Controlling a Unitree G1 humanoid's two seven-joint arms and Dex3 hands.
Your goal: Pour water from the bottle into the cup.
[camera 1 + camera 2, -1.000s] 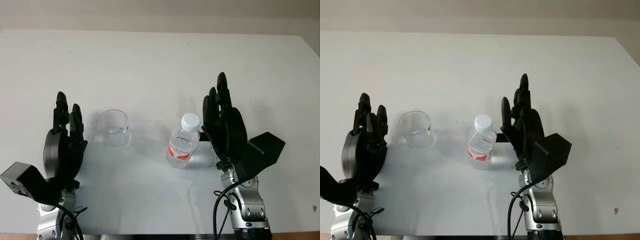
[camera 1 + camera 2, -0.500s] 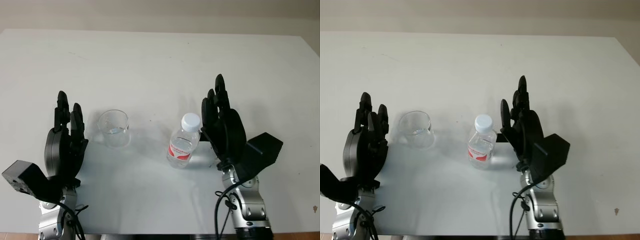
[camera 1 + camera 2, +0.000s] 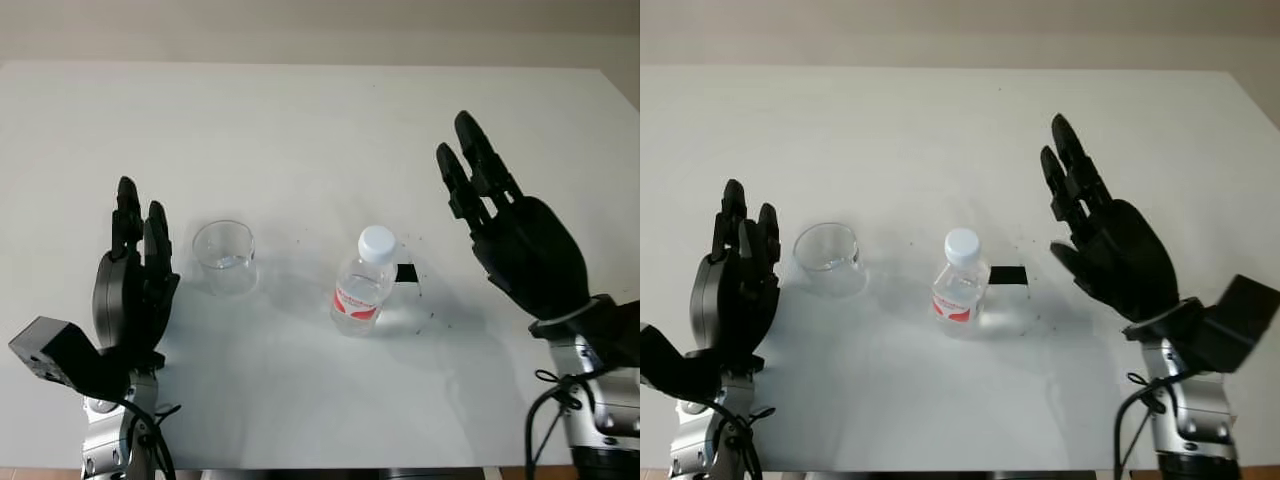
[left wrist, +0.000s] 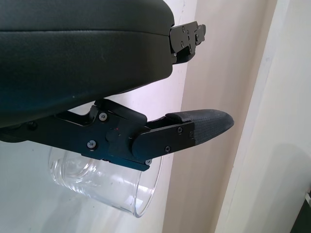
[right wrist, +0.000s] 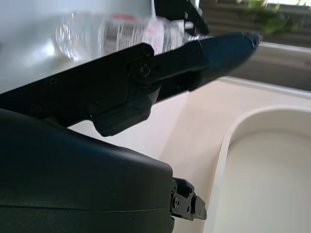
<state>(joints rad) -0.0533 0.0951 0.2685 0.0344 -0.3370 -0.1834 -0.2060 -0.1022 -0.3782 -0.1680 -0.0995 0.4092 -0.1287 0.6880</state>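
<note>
Bottle (image 3: pixel 363 290) stands upright, cap on, unheld on the table (image 3: pixel 300 130), off to the inner side of your right hand (image 3: pixel 520 235), clear gap between. Right hand open, holds nothing. Cup (image 3: pixel 224 257) sits just beside your open left hand (image 3: pixel 135 285). Step: reaching to grasp, by my read. Next: bring the right hand alongside the bottle and close on its body.

A small black marker (image 3: pixel 406 272) lies on the white table (image 3: pixel 300 130).

Cup (image 3: pixel 224 256) left of bottle (image 3: pixel 361 293)
</note>
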